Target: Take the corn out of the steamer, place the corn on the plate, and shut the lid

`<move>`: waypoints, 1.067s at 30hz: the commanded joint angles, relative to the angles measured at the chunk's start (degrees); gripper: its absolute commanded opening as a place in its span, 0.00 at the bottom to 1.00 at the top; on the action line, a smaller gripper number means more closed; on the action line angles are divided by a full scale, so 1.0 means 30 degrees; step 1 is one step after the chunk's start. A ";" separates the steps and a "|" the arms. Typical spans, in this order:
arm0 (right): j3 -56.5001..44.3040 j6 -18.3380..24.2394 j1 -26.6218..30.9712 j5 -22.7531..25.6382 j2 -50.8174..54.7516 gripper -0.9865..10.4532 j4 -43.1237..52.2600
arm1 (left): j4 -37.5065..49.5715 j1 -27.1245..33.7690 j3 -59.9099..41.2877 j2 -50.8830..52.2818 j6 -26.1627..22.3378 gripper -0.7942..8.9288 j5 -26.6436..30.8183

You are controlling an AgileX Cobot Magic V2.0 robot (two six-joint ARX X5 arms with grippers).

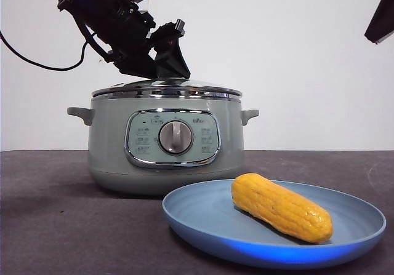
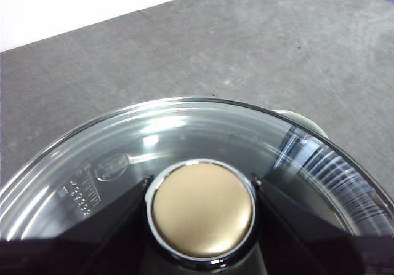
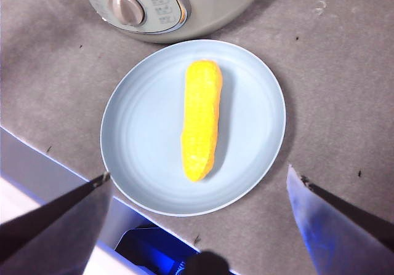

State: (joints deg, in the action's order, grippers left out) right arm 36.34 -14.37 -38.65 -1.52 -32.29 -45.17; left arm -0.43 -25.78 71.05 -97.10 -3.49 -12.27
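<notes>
if the arm pulls away fast: the lid (image 1: 166,89) could get tugged off the steamer (image 1: 165,143) again.
left gripper (image 2: 202,210): its 2 jaws sit on each side of the lid's knob (image 2: 202,208), clamped on it, i think.
lid: it looks set down on the steamer's rim, but i cannot tell if it sits flat all round.
right gripper (image 3: 197,226): jaws wide apart, up high over the plate (image 3: 141,133), holding nothing.
corn (image 1: 280,207): lying in the plate.
other risk: a low move by the right arm could bump the corn so it rolls.
count: 1 corn, 1 plate, 1 steamer, 1 lid, 2 grippers.
</notes>
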 commanded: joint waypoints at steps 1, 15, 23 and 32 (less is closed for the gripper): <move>0.0051 -0.0138 -0.0051 -0.0022 0.0022 0.50 0.0073 | -0.0903 -0.0066 -0.0160 -0.0466 -0.0933 0.07 0.0648; 0.0051 -0.0124 -0.0051 -0.0022 0.0022 0.50 0.0080 | -0.1297 -0.0270 -0.0160 -0.0466 -0.0831 0.27 0.0925; 0.0051 -0.0124 -0.0051 -0.0015 0.0022 0.50 0.0073 | -0.1392 -0.0255 -0.0153 -0.0262 -0.0699 0.68 0.0984; 0.0051 -0.0124 -0.0051 -0.0015 0.0022 0.50 0.0073 | -0.2353 -0.0248 -0.0153 0.1741 -0.0699 0.68 0.1005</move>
State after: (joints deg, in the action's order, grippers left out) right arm 36.34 -14.37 -38.65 -1.52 -32.29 -45.17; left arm -7.81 -26.44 71.18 -93.10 -5.52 -9.30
